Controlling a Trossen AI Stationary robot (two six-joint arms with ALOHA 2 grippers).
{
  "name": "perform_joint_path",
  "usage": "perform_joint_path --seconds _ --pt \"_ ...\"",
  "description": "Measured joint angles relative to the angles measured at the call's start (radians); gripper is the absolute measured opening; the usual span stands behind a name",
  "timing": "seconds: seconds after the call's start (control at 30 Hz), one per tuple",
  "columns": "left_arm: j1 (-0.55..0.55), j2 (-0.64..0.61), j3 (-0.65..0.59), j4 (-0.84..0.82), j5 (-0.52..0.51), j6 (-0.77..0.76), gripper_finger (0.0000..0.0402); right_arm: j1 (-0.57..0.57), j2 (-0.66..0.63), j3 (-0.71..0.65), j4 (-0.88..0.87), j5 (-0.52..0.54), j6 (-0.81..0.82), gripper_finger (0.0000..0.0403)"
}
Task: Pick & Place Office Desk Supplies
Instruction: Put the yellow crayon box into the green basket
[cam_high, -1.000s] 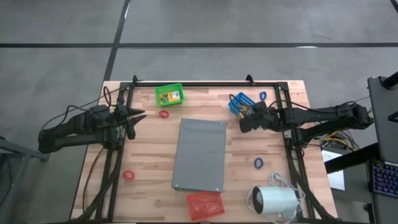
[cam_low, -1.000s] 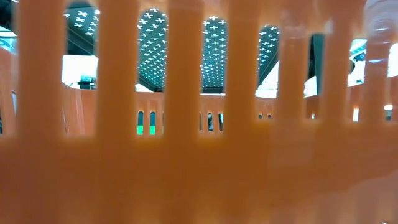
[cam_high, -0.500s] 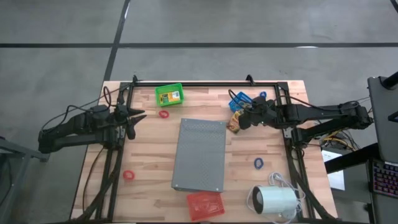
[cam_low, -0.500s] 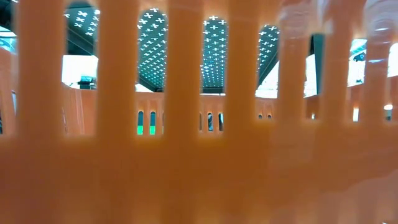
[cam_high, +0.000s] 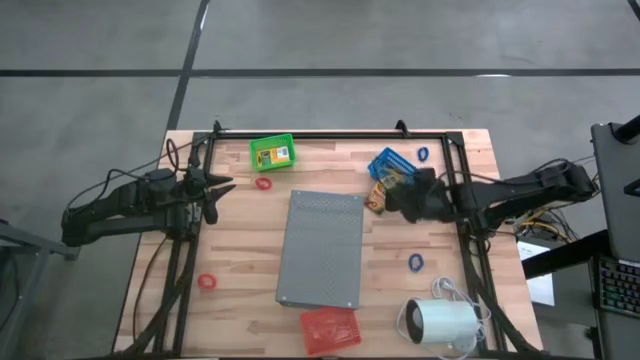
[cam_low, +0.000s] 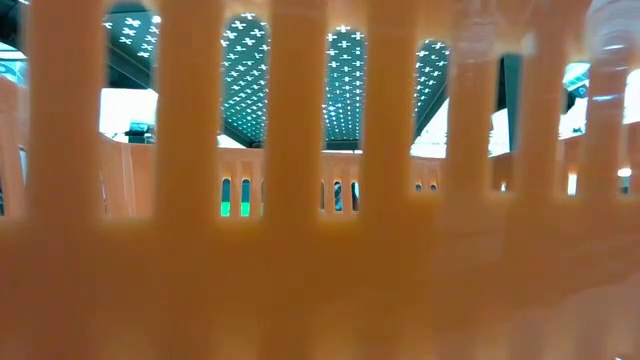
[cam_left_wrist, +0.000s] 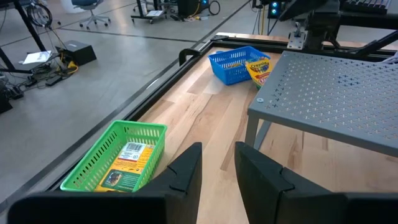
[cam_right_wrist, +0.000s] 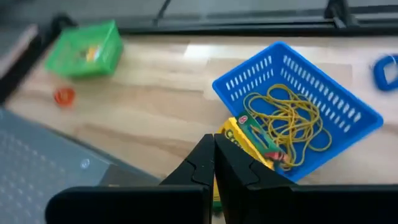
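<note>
The wooden table carries a big grey perforated slab at its middle, raised on short legs as the left wrist view shows. Near the front right corner lies a white cylinder with a cord, and an orange-red basket sits at the front edge below the slab. At the back a green basket holds a crayon box, and a blue basket holds yellow rubber bands. A yellow crayon box lies on the wood against the blue basket, just beside the slab. The right gripper sits beside that box, fingers clenched together and empty. The left gripper waits at the left edge, fingers slightly apart, grasping nothing. Red rings and blue rings lie scattered on the wood
</note>
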Motion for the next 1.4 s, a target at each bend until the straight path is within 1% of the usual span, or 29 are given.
perform_joint_path --seconds 0.1,0.2,0.27,0.37,0.47,0.6,0.67,0.77,0.87,1.0,1.23,1.4 --pt "0.000 0.000 0.000 0.000 0.000 0.000 0.0098 0.079 0.001 -0.053 0.001 0.089 0.217 0.0008" --pt "0.000 0.000 0.000 0.000 0.000 0.000 0.0098 0.147 0.001 -0.105 0.002 0.139 0.364 0.0009" --pt "0.000 0.000 0.000 0.000 0.000 0.000 0.0098 0.181 0.003 -0.134 0.021 0.176 0.415 0.0015" --pt "0.000 0.000 0.000 0.000 0.000 0.000 0.0098 0.209 0.030 -0.161 0.049 0.228 0.428 0.0038" --pt "0.000 0.000 0.000 0.000 0.000 0.000 0.0098 0.223 0.084 -0.170 0.050 0.251 0.507 0.0075" --pt "0.000 0.000 0.000 0.000 0.000 0.000 0.0098 0.225 0.171 -0.185 0.052 0.251 0.648 0.0121" --pt "0.000 0.000 0.000 0.000 0.000 0.000 0.0098 0.230 0.208 -0.192 0.050 0.251 0.729 0.0134" --pt "0.000 0.000 0.000 0.000 0.000 0.000 0.0098 0.231 0.256 -0.196 0.056 0.251 0.808 0.0143" --pt "0.000 0.000 0.000 0.000 0.000 0.000 0.0098 0.230 0.289 -0.200 0.073 0.251 0.852 0.0143" --pt "0.000 0.000 0.000 0.000 0.000 0.000 0.0098 0.230 0.304 -0.236 0.165 0.248 0.867 0.0142" --pt "0.000 0.000 0.000 0.000 0.000 0.000 0.0098 0.230 0.275 -0.348 0.415 0.217 0.739 0.0150" --pt "0.000 0.000 0.000 0.000 0.000 0.000 0.0098 0.228 0.267 -0.378 0.449 0.215 0.696 0.0160"
